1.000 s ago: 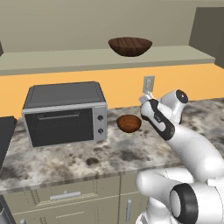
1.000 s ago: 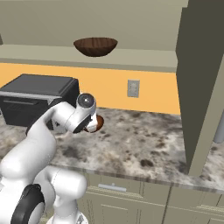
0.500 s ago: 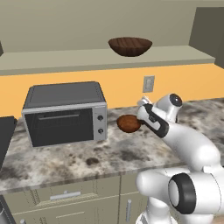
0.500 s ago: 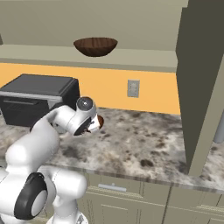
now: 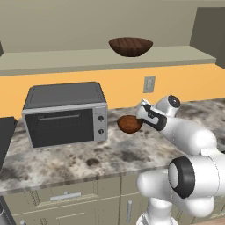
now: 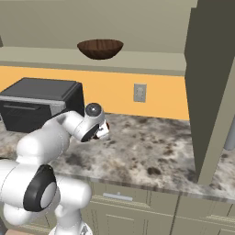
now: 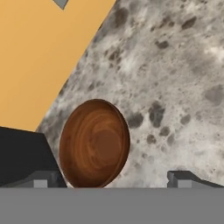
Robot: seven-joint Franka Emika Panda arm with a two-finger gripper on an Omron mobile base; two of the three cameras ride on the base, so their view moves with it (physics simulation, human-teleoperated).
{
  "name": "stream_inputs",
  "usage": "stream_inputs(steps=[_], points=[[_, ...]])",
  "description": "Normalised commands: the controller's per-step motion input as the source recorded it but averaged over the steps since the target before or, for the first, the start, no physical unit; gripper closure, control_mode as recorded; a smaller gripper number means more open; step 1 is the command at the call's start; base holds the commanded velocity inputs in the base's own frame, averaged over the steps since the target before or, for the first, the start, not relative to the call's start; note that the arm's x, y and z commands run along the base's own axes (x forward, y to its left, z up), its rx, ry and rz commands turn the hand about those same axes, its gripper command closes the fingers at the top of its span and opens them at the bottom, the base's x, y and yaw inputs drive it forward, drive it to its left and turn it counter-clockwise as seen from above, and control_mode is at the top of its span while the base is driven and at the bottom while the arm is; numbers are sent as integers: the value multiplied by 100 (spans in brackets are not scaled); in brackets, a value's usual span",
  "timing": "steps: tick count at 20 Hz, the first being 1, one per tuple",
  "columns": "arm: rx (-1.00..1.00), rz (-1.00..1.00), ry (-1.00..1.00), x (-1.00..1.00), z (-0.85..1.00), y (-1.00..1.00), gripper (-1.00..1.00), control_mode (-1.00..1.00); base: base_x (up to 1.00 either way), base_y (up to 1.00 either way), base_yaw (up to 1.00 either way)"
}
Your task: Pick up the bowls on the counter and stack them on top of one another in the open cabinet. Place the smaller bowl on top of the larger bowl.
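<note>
1. Hand view, lower left of centre: the smaller bowl (image 7: 94,143) sits upright on the counter (image 7: 175,87), its reddish-brown wood-grain hollow bare, with nothing in it.
2. In the left base view that smaller bowl (image 5: 129,124) lies at the middle of the frame on the speckled counter (image 5: 88,154), between the toaster oven (image 5: 66,113) to its left and the gripper (image 5: 139,117) to its right.
3. Top centre of the left base view: the larger bowl (image 5: 131,46) stands upright on the ledge of the open cabinet (image 5: 66,57); only part of its inside can be seen from this low angle. The right base view shows the larger bowl (image 6: 100,48) at upper left on the same open cabinet (image 6: 151,59) ledge.
4. The gripper's two dark fingertips (image 7: 39,180) rise at the bottom corners of the hand view, spread wide apart; the bowl lies beyond them, nearer the left tip, and they hold nothing.
5. The arm reaches low over the counter from the lower right of the left base view, its hand pointing left toward the small bowl, just beside it.
6. In the right base view the arm bends from lower left, and the gripper (image 6: 104,131) sits at mid-left over the counter (image 6: 151,151), with a sliver of the smaller bowl (image 6: 107,125) beside it.
7. A wall outlet (image 5: 149,84) is on the orange backsplash, above the hand.
</note>
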Motion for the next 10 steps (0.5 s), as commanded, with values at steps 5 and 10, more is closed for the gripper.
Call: stream_inputs(steps=[5, 10], points=[[0, 6, 4, 25, -28, 1, -100, -100, 0, 0, 0], [0, 6, 5, 18, -25, 0, -100, -100, 0, 0, 0]])
